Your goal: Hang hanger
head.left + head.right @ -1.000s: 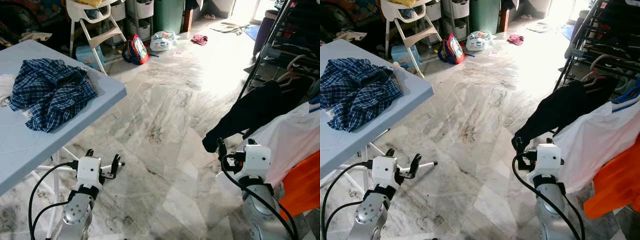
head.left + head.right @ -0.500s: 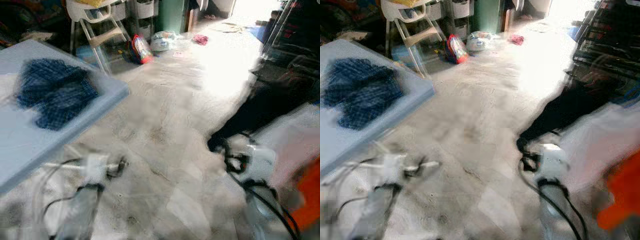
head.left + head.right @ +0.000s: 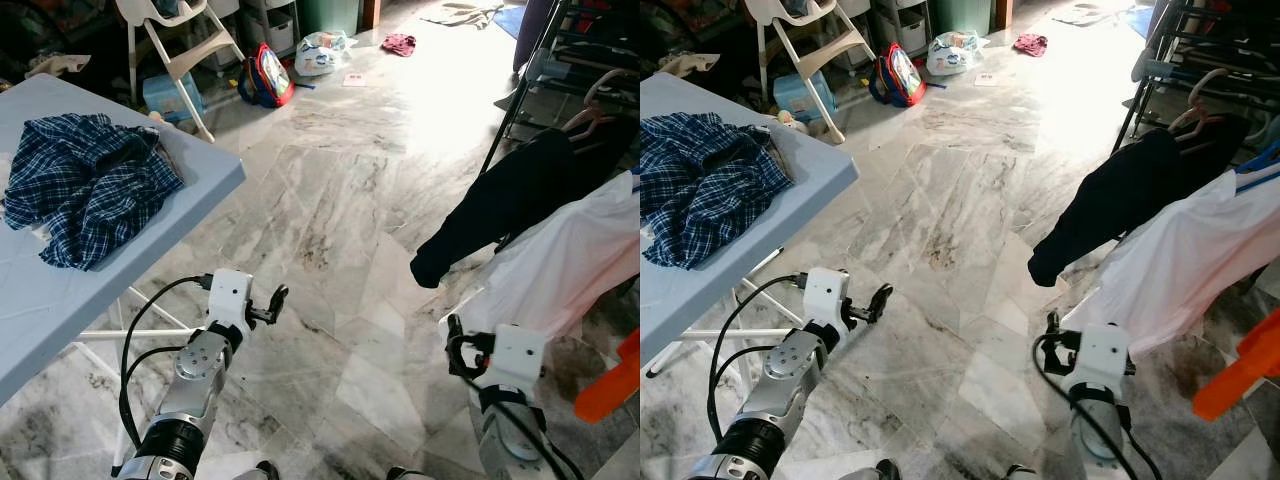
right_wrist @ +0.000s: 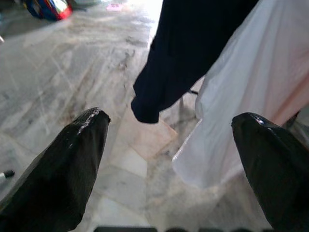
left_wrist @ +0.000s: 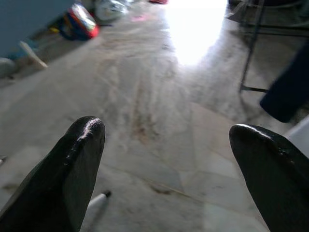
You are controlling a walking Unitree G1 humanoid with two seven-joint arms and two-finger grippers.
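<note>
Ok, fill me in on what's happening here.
Nothing is being handled yet. The robot stands on the marble floor between a blue table with a plaid shirt on its left and a drying rack on its right, where a dark garment and a white shirt hang. The left end effector and the right end effector are both open and empty, held low over the floor.

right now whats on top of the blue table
A crumpled plaid shirt lies on the table, with a bit of white cloth beside it. Whatever is under the shirt is covered.
</note>
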